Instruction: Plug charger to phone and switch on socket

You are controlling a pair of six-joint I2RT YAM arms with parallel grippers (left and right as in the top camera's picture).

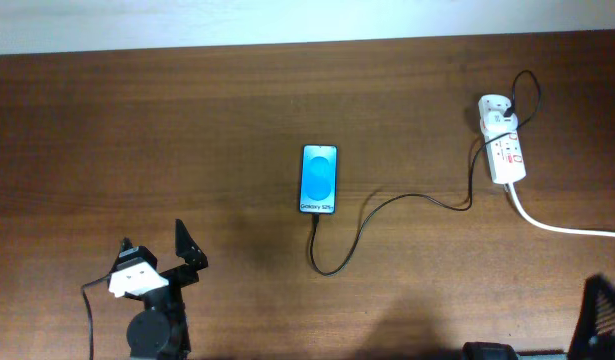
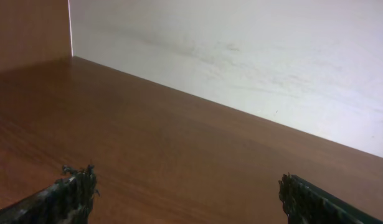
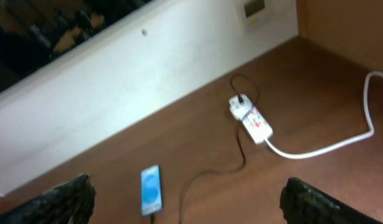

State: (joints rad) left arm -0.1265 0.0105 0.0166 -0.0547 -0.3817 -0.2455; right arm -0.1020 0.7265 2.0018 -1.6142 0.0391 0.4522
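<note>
Left gripper [image 2: 186, 185], lower left, and right gripper [image 3: 188, 190], lower right, hang with jaws wide apart, empty. The slim blue-screened smartphone [image 1: 319, 179] lies centre-frame. The thin black charger cable [image 1: 387, 205] ends at its lower edge, seating unclear. Pinch close behind the tip and align squarely. The white red-marked power strip [image 1: 505, 150] lies upper right.

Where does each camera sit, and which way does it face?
Overhead: above the table, facing straight down on phone, charger, socket; the left gripper shows.
Left wrist: on the left arm, facing across the tabletop to a white wall; its open fingertips show.
Right wrist: on the right arm, looking down the table; the right gripper is open.
Shared: overhead and right wrist both show phone, charger and socket.
</note>
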